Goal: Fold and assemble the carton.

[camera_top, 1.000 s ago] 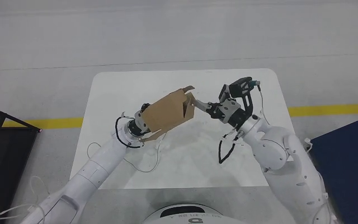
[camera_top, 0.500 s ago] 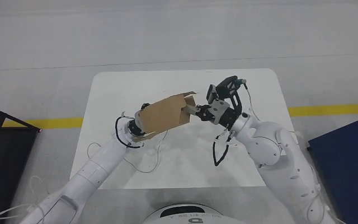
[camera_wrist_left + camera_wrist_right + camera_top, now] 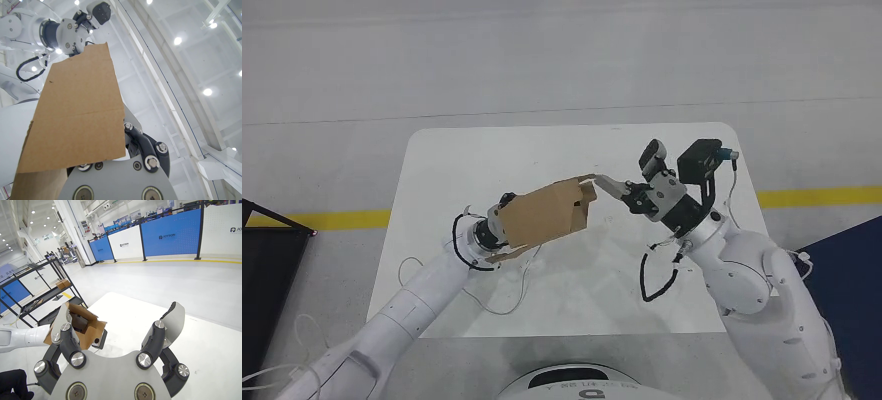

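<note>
Brown cardboard carton (image 3: 547,212) has ragged, open flaps.

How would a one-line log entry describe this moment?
carton: held over table | left gripper: shut on carton | right gripper: open, at its open end

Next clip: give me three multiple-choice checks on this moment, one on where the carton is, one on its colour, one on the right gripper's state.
1. Where is the carton relative to the table?
A. lying flat on it
B. held above it in the left gripper
C. leaning on its edge

2. What colour is the carton?
A. white
B. blue
C. brown

3. What state is the right gripper in?
A. open
B. shut on the carton
C. shut on nothing

Key:
1 B, the left arm holds it up off the tabletop.
2 C, it is plain brown cardboard.
3 A, its fingers stand wide apart, one at the carton's open end.
</note>
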